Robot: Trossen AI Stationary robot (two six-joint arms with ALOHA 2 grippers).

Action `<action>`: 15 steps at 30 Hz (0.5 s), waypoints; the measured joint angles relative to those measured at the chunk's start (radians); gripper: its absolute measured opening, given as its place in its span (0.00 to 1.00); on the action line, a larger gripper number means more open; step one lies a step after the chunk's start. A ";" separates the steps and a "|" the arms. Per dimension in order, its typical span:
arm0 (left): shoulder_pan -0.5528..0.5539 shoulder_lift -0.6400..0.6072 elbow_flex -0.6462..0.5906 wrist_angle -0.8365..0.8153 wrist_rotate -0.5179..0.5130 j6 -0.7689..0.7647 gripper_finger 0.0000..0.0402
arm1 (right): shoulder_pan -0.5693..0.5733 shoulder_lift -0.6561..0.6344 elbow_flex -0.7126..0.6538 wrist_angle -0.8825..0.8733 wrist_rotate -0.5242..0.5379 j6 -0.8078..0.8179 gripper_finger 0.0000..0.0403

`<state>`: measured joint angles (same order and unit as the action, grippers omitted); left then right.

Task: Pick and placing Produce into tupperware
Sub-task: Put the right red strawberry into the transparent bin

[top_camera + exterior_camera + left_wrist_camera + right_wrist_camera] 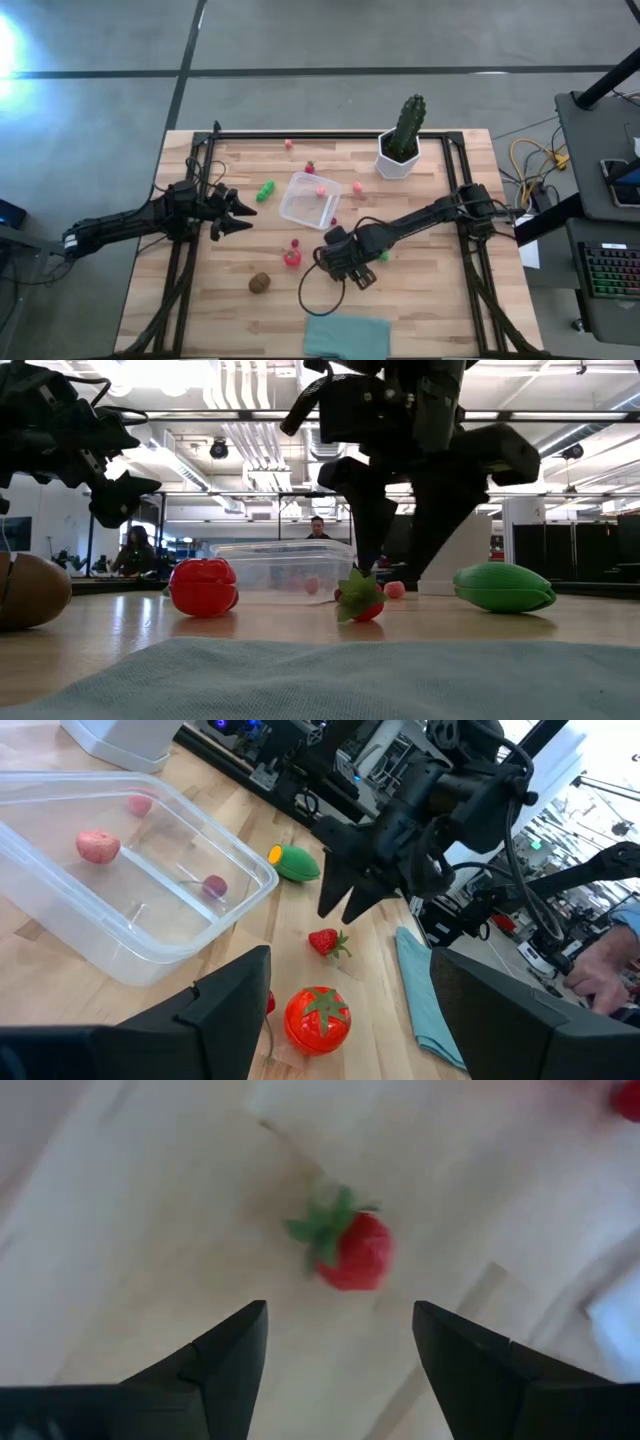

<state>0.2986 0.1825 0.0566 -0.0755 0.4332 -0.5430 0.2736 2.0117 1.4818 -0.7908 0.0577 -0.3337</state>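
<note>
The clear tupperware (310, 199) stands at mid-table and holds one small pink piece (98, 846). A red strawberry (347, 1252) lies on the wood near it. My right gripper (342, 262) points down just above the strawberry (358, 600), open, with a finger on either side and clear of it. Other produce lies around: a red tomato (291, 257), a brown kiwi (260, 283), a green piece (265, 190) left of the tupperware and another (505, 587) by my right arm. My left gripper (243, 212) waits open and level, left of the tupperware.
A green cactus in a white pot (402, 140) stands at the back right. A teal cloth (345, 335) lies at the near edge. Small pink and red pieces (358, 186) dot the far half of the table. People show in the room beyond.
</note>
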 joint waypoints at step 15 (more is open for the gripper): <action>0.000 0.000 0.000 0.000 0.000 0.000 0.65 | -0.017 -0.004 -0.034 0.046 -0.050 -0.165 0.60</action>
<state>0.2988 0.1822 0.0566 -0.0753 0.4334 -0.5430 0.2569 2.0072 1.4477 -0.7443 0.0080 -0.4986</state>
